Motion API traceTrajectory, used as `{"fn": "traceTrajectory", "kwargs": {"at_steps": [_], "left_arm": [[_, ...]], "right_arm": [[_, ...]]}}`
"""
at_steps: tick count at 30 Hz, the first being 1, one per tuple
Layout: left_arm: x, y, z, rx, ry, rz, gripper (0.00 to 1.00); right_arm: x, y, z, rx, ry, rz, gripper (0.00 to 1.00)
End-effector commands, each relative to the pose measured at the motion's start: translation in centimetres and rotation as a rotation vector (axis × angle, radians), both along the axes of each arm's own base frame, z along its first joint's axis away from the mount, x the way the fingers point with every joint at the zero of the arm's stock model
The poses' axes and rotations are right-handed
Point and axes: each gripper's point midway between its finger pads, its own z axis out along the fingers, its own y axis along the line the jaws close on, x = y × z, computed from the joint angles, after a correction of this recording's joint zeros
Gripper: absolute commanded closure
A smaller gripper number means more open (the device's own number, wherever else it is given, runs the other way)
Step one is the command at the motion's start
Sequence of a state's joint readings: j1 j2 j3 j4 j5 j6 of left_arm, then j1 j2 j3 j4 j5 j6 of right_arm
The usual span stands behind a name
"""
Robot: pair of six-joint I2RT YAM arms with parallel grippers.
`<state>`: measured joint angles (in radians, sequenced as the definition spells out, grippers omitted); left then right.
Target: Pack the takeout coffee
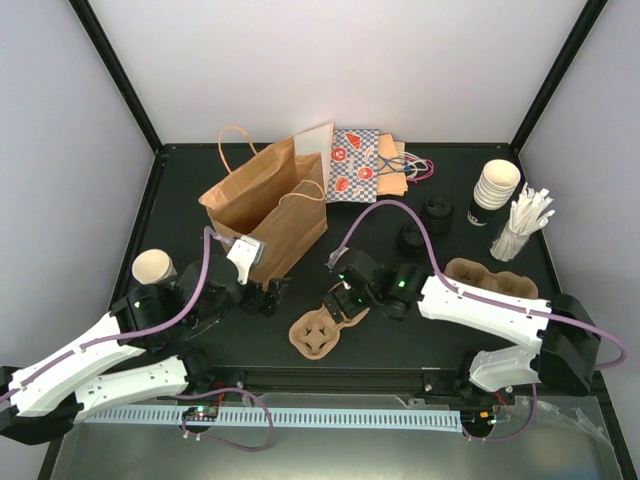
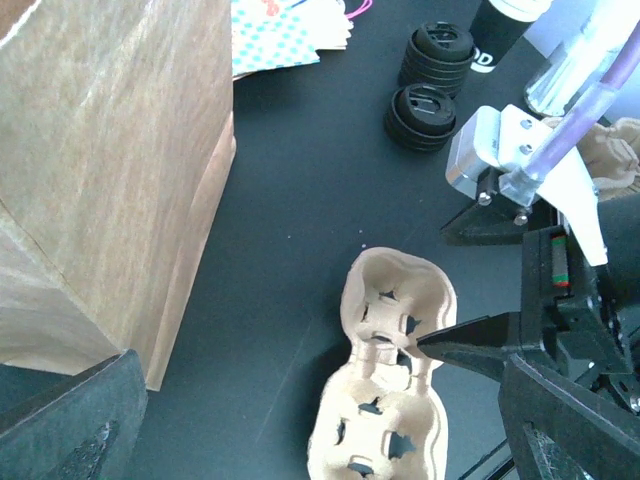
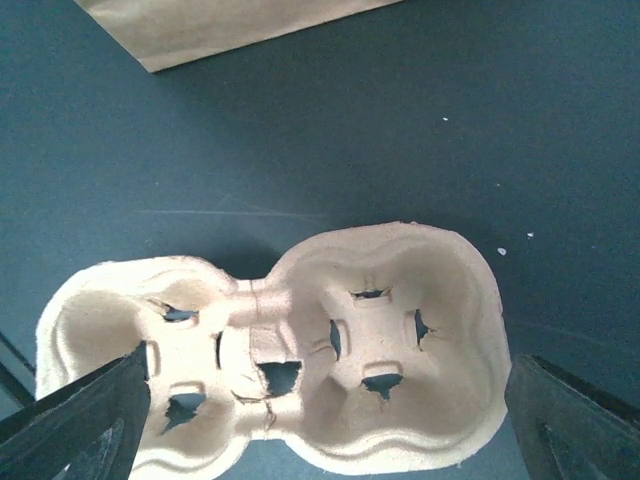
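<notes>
- Cream-white paper cup [image 1: 153, 266], your takeout coffee, stands upright at the far left of the desk [image 1: 180, 190], close beside the left arm's wrist. From above its mouth looks open, with no black lid on it.
- Your left claw [image 1: 268, 296] is spread and empty, near the foot of the tall brown paper bag [image 1: 265, 205], pointing away from the cup.
- Your right claw [image 1: 337, 292] is spread too, holding nothing, just above the moulded brown pulp two-cup carrier [image 1: 320, 330], whose long axis runs across its opening.
- By my judgement the left arm is nearer: the cup lies behind and left of its claw, well apart from the right.
</notes>
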<state>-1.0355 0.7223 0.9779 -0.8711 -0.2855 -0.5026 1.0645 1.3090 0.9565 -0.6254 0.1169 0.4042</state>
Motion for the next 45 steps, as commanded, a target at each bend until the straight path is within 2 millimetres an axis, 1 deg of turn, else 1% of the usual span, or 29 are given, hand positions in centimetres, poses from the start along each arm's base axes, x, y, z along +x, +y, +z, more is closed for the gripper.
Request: {"fn": "traceTrajectory", "kwargs": {"at_steps": [1, 4, 8, 12, 17, 20, 24, 28, 32, 37, 42, 45], "left_arm": [[-0.2, 0.4, 1.0, -0.047, 0.038, 0.028, 0.01], [-0.2, 0.3, 0.9, -0.062, 0.058, 0.027, 0.01], [-0.1, 0.9, 0.2, -0.042, 0.079, 0.050, 0.01], [-0.2, 1.5, 0.3, -0.046, 0.078, 0.063, 0.01], [-0.1, 2.2, 0.2, -0.034, 0.071, 0.084, 0.01], [0.0, 2.2, 0.0, -0.023, 0.071, 0.088, 0.01], [0.2, 2.3, -0.1, -0.009, 0.068, 0.096, 0.01], [0.5, 2.7, -0.9, 0.039, 0.085, 0.123, 0.01], [0.5, 2.5, -0.8, 0.029, 0.083, 0.117, 0.01], [0.7, 2.8, -0.9, 0.043, 0.086, 0.135, 0.01], [0.7, 2.8, -0.8, 0.041, 0.085, 0.135, 0.01], [0.7, 2.9, -0.8, 0.042, 0.083, 0.137, 0.01]], "right_arm": [[0.8, 0.6, -0.4, -0.019, -0.031, 0.022, 0.00], [0.5, 1.1, -1.7, -0.047, 0.017, 0.058, 0.00], [0.2, 1.8, -3.8, -0.114, 0.076, 0.106, 0.01], [-0.9, 2.5, -5.3, -0.137, 0.157, 0.155, 0.03], [-1.3, 2.2, -6.8, -0.170, 0.195, 0.137, 0.04], [-1.5, 2.1, -7.4, -0.192, 0.202, 0.132, 0.08], [-1.7, 2.3, -8.0, -0.221, 0.203, 0.127, 0.11], [-1.4, 2.1, -8.8, -0.276, 0.189, 0.115, 0.14], [-1.6, 2.3, -9.2, -0.292, 0.182, 0.121, 0.18], [-1.4, 2.0, -9.7, -0.347, 0.157, 0.109, 0.23], [-1.6, 2.2, -10.0, -0.356, 0.151, 0.113, 0.31], [-1.4, 2.4, -9.7, -0.344, 0.143, 0.109, 0.37]]}}
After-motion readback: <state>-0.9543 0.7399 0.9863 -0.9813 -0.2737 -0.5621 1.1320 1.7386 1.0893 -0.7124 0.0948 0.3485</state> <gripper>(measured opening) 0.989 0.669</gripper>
